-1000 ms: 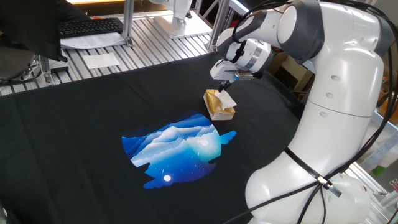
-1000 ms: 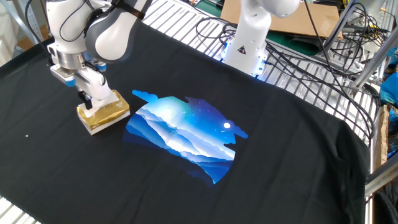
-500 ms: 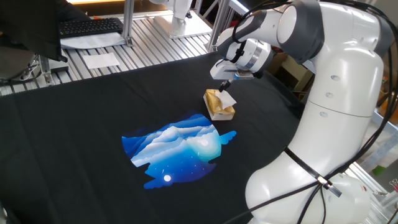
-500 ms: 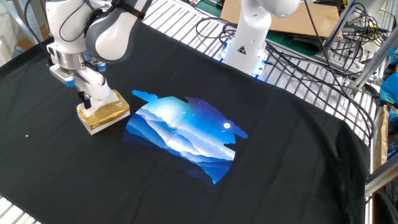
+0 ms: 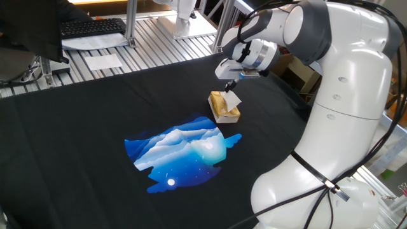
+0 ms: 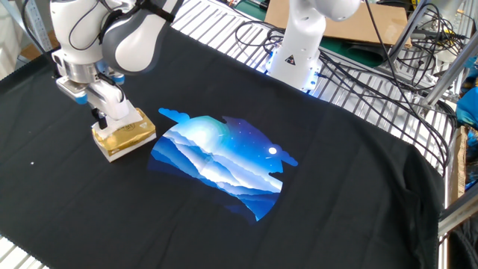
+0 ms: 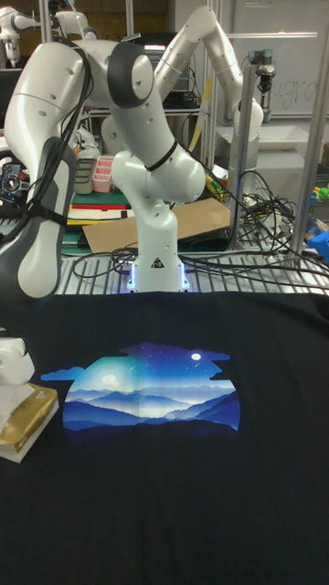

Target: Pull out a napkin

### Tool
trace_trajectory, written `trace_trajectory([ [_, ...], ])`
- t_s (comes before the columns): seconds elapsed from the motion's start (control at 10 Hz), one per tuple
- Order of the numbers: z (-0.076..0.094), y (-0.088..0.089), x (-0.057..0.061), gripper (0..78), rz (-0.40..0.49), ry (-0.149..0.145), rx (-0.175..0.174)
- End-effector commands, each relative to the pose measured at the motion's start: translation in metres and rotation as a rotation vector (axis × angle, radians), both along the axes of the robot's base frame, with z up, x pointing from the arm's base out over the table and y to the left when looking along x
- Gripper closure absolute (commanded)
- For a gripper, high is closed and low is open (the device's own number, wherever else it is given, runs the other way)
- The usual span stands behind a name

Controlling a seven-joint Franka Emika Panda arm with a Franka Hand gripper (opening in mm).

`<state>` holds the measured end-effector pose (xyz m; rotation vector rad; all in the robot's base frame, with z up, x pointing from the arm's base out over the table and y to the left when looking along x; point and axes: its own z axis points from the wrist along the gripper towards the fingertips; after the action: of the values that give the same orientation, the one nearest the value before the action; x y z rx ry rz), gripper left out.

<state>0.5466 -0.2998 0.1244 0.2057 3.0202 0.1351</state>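
A small yellow-tan box (image 5: 225,112) sits on the black cloth, right of the blue print. My gripper (image 5: 230,85) hangs just above the box, shut on the napkin (image 5: 234,100), a white tissue corner that stands up out of the box's top. In the other fixed view the gripper (image 6: 99,116) is over the far end of the box (image 6: 127,137), and its black fingers leave much of the napkin in view. The tall fixed view shows only the box (image 7: 26,422) at the left edge, with a white shape above it.
A blue mountain print (image 5: 181,152) lies on the black cloth beside the box. A keyboard (image 5: 92,27) and a flat white paper sheet (image 5: 103,62) rest on the metal table behind. A second robot's base (image 6: 295,52) and cables (image 6: 373,67) stand at the cloth's far side.
The gripper has risen slightly above the box, and the white napkin corner has come up with it. The box has stayed in place.
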Motion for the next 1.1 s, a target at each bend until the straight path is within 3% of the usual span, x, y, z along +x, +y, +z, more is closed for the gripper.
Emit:
trace_trajectory([
  [0.1, 0.008, -0.002, 0.0, 75.0, -0.002, 0.014, -0.001],
  [1.1, 0.032, -0.01, -0.003, 75.0, 0.001, 0.059, 0.0],
])
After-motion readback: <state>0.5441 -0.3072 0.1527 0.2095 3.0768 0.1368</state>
